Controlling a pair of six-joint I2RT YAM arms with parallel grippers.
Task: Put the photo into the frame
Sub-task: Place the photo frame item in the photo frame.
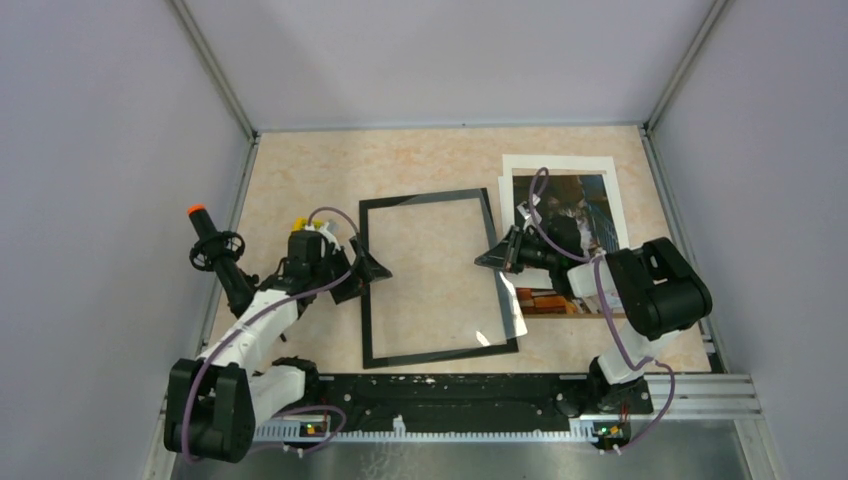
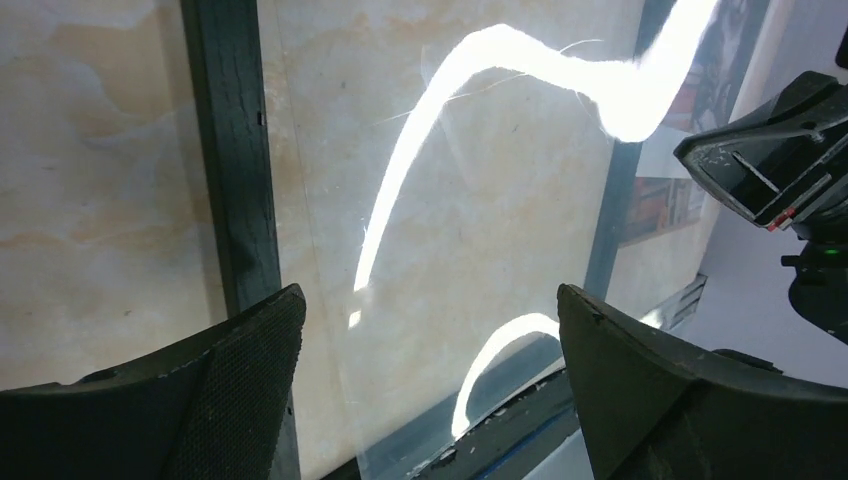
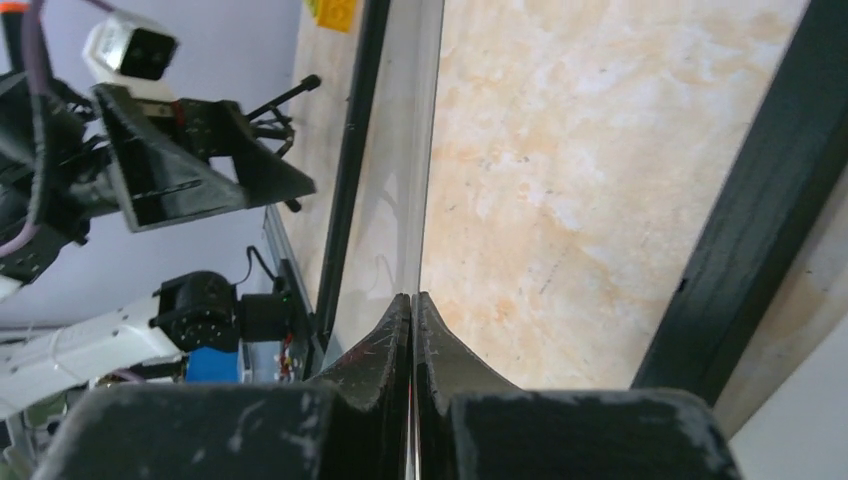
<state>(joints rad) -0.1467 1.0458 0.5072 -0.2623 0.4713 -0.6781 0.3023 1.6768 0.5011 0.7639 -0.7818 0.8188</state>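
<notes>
Right wrist view: right fingers (image 3: 445,350) clamp an edge of the thin clear pane (image 3: 395,200) over the thin black rectangular picture frame (image 3: 740,230), left fingers (image 2: 240,350) apart, so lift slowly, without twisting.

Black-and-white arms (image 1: 250,335) trail purplish cables (image 1: 330,213), bases (image 1: 310,428) seemingly green-lit.

No legible text or labels anywhere
</notes>
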